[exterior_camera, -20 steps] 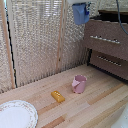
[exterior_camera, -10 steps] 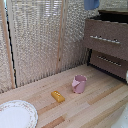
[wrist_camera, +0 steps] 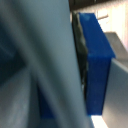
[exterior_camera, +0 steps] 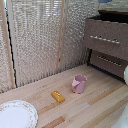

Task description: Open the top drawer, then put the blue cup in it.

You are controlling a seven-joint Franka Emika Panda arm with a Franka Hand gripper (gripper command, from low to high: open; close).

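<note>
The wrist view is blurred. A glossy blue surface, the blue cup (wrist_camera: 98, 60), sits tight against a grey finger (wrist_camera: 55, 55) of my gripper (wrist_camera: 80, 70), which looks shut on it. In the exterior view the gripper and cup are mostly above the picture's top edge and only a sliver of the cup shows. The dark brown dresser stands at the exterior view's right. Its top drawer (exterior_camera: 106, 36), with a silver bar handle, juts forward of the lower drawer (exterior_camera: 108, 62). A dark gap shows behind the top drawer's front.
On the wooden table (exterior_camera: 100, 107) stand a pink mug (exterior_camera: 79, 83), a small yellow block (exterior_camera: 58, 96) and a patterned white plate (exterior_camera: 15, 115) at the exterior view's lower left. A slatted screen (exterior_camera: 40, 40) closes the back. Something white (exterior_camera: 126, 75) pokes in at the right edge.
The blue cup hung near the top of the exterior view, left of the dresser. It then rose and shifted right, and it is now almost out of that view.
</note>
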